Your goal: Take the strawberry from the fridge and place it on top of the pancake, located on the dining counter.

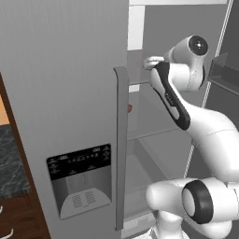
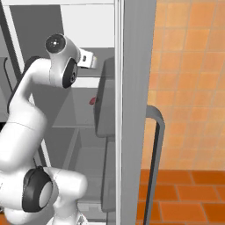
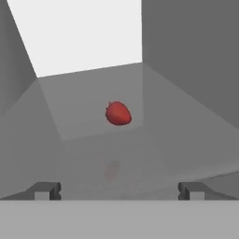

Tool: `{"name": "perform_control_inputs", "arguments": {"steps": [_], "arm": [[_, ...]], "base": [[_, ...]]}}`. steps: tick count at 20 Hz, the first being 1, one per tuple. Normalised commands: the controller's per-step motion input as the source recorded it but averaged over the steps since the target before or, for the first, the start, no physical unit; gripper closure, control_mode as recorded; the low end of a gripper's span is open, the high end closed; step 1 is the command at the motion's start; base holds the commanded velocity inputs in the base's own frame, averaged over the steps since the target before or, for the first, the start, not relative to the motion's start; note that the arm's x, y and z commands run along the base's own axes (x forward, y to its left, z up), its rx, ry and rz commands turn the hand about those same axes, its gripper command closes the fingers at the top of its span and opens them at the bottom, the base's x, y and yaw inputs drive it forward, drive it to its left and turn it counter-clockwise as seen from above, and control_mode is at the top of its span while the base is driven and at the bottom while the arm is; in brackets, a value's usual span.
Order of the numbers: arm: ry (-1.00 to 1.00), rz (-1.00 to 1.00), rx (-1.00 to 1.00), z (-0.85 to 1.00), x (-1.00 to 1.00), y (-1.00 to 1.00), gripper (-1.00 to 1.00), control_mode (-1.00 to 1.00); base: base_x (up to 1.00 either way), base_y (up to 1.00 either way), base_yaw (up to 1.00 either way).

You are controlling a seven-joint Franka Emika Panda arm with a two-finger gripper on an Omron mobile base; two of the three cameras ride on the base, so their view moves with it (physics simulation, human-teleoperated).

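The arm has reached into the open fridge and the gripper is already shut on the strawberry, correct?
Not quite. The arm does reach into the open fridge, but the gripper is open, its fingertips wide apart. In the hand view the strawberry lies on the shelf ahead of it, not between the fingertips.

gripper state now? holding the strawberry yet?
Gripper: open, holding nothing; the strawberry lies ahead of it on the fridge shelf, not touched.

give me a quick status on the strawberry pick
End effector open, empty, inside fridge. Strawberry on shelf, dead ahead, untouched. Nothing between them.
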Motion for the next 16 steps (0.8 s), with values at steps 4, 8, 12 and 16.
{"name": "perform_control_inputs", "arguments": {"steps": [4, 8, 12, 16], "arm": [[0.03, 0.00, -0.03, -0.01, 0.52, 0.00, -1.00, -1.00], [0.03, 0.00, -0.04, -0.11, 0.46, 0.00, -1.00, -1.00], [0.03, 0.00, -0.03, -0.16, 0.54, 0.00, -1.00, -1.00], [0.00, 0.01, -0.02, -0.15, 0.54, 0.00, -1.00, -1.00]], "base": [[0.00, 0.00, 0.00], [0.00, 0.00, 0.00], [0.00, 0.00, 0.00], [0.00, 0.00, 0.00]]}}
